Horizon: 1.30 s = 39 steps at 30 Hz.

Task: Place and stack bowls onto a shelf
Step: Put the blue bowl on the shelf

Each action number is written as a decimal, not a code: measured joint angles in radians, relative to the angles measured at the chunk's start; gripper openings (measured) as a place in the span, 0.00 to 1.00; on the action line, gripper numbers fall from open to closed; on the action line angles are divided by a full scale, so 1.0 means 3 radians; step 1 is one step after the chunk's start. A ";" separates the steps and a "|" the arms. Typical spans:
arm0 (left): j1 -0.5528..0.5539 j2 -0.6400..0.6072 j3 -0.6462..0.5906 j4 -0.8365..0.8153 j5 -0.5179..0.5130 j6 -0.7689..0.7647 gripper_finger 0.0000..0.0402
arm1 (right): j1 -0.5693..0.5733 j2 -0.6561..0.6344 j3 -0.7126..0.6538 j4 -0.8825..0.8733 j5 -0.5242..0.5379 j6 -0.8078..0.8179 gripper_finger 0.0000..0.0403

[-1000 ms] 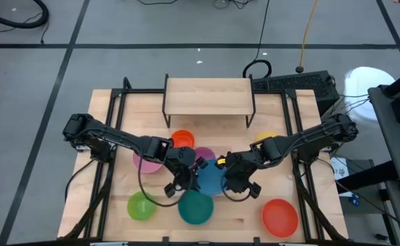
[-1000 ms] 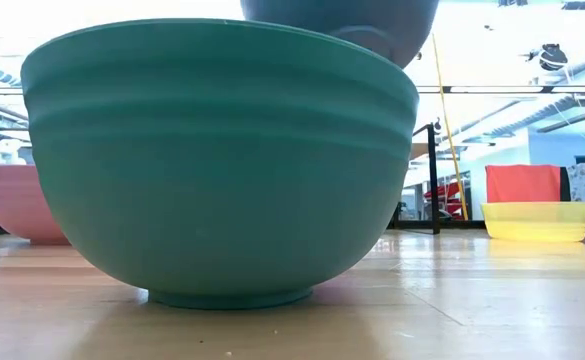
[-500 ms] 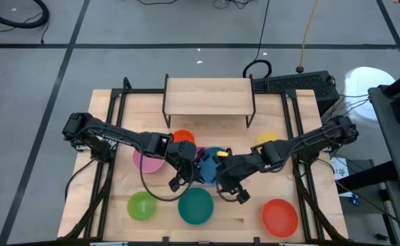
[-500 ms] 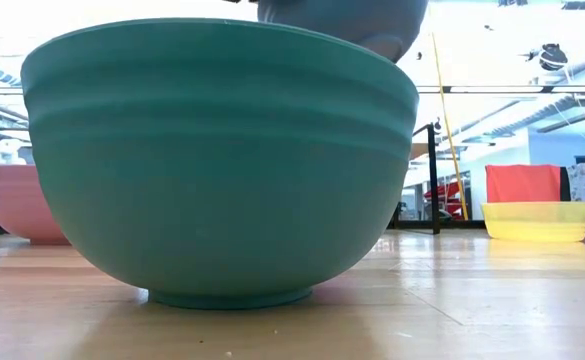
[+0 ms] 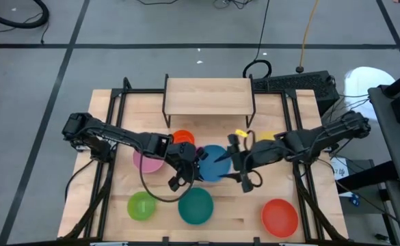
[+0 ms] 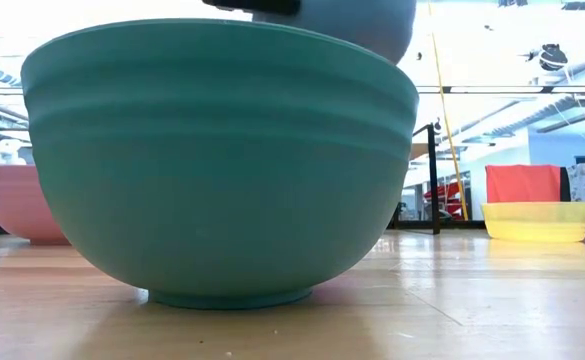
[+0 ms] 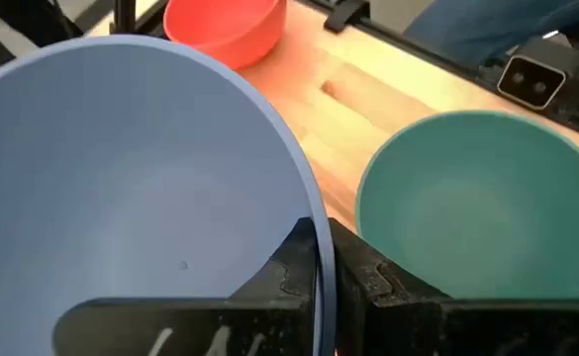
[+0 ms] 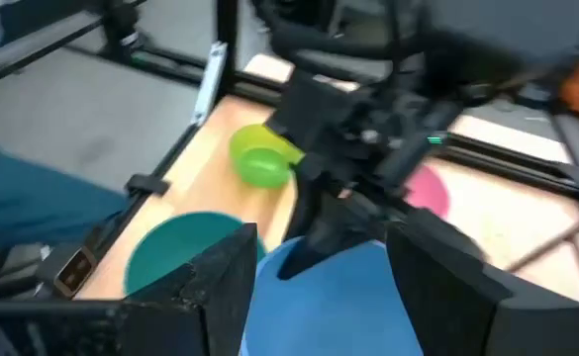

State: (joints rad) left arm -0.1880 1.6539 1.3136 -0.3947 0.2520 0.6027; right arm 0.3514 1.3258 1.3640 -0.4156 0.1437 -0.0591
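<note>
The shelf holds no bowls yet, so all stacking remains: in front of it the left end effector is clamped on the blue bowl rim, while the right end effector stands spread beside that bowl.

The middle of the table is crowded. Both arms meet there over the blue bowl, with the pink bowl and orange bowl close by. The shelf at the back edge has a bare top. Along the front edge, the green bowl, teal bowl and red bowl leave gaps between them.
</note>
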 joint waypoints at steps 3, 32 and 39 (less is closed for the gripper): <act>0.0063 -0.0006 0.0069 -0.0269 -0.0030 -0.0075 0.02 | 0.0129 -0.0194 -0.0175 0.0001 0.0382 0.0068 0.53; 0.1207 -0.0025 0.1425 -0.1845 -0.0846 -0.0386 0.03 | 0.0346 -0.0708 -0.2735 0.2742 0.0774 0.0770 0.53; 0.1667 -0.0024 0.1424 -0.1973 -0.0849 -0.0786 0.05 | 0.0449 -0.0450 -0.2805 0.2948 0.1021 0.0771 0.53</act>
State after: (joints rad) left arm 0.3122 1.6466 1.7409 -0.9865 -0.0028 0.3669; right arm 0.4862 1.1909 0.5224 0.4687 0.4499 0.1722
